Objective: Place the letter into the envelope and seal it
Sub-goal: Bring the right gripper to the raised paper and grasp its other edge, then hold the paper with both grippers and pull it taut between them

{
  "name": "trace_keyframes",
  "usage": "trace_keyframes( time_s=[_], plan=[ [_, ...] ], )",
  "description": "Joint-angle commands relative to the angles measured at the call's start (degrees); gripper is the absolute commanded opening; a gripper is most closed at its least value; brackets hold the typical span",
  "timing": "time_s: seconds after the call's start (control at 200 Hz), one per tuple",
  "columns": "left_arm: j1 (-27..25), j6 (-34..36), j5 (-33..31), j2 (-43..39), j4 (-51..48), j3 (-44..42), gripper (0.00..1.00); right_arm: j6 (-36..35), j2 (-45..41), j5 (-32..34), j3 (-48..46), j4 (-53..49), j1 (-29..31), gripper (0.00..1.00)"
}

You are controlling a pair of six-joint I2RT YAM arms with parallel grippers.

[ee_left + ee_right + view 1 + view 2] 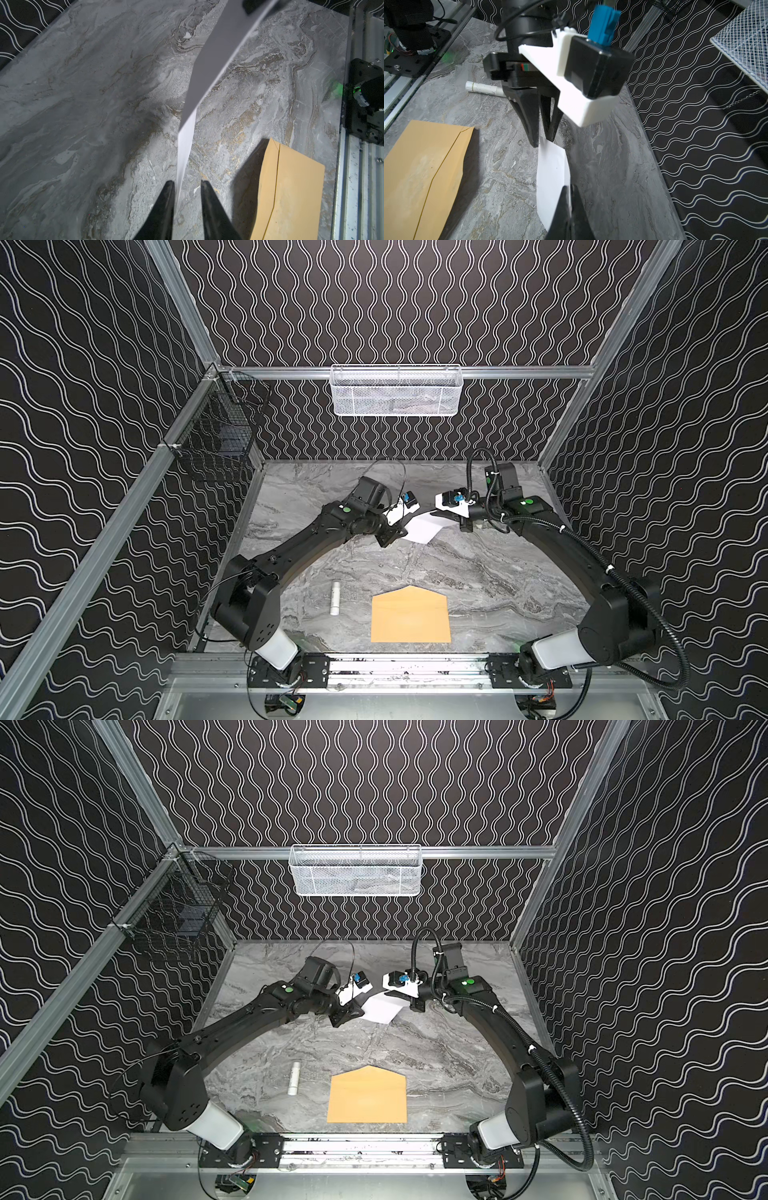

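Observation:
The letter [422, 529] [380, 1009], a white sheet, hangs in the air over the back middle of the table between both grippers. My right gripper [569, 188] [433, 514] is shut on one edge of the sheet [550, 172]. At the opposite edge, my left gripper [185, 182] [543, 142] straddles the paper [185, 149] with its jaws apart; the sheet lies close to one finger. The tan envelope [410, 618] [366, 1098] [291, 187] [419, 172] lies flat near the table's front edge with its pointed flap open toward the back.
A small white cylinder [335, 598] [483, 89] lies left of the envelope. A white mesh basket [397, 391] hangs on the back wall and a black wire basket [220, 435] on the left wall. The arms' mounting rail [407, 668] runs along the front.

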Motion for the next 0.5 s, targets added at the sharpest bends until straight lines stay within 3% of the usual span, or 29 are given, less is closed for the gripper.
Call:
trace_keyframes(
  time_s=[0.0, 0.18, 0.495],
  plan=[
    [0.1, 1.2, 0.5, 1.0, 3.1, 1.8, 0.28, -0.4, 0.0, -1.6, 0.4, -0.4, 0.0, 0.00],
    [0.1, 1.7, 2.3, 2.8, 2.9, 4.6, 0.24, 0.1, 0.0, -1.9, 0.3, -0.1, 0.0, 0.00],
    [0.2, 1.3, 3.1, 3.0, 3.0, 3.9, 0.06, 0.5, 0.0, -1.5, 0.3, 0.5, -0.1, 0.00]
  ],
)
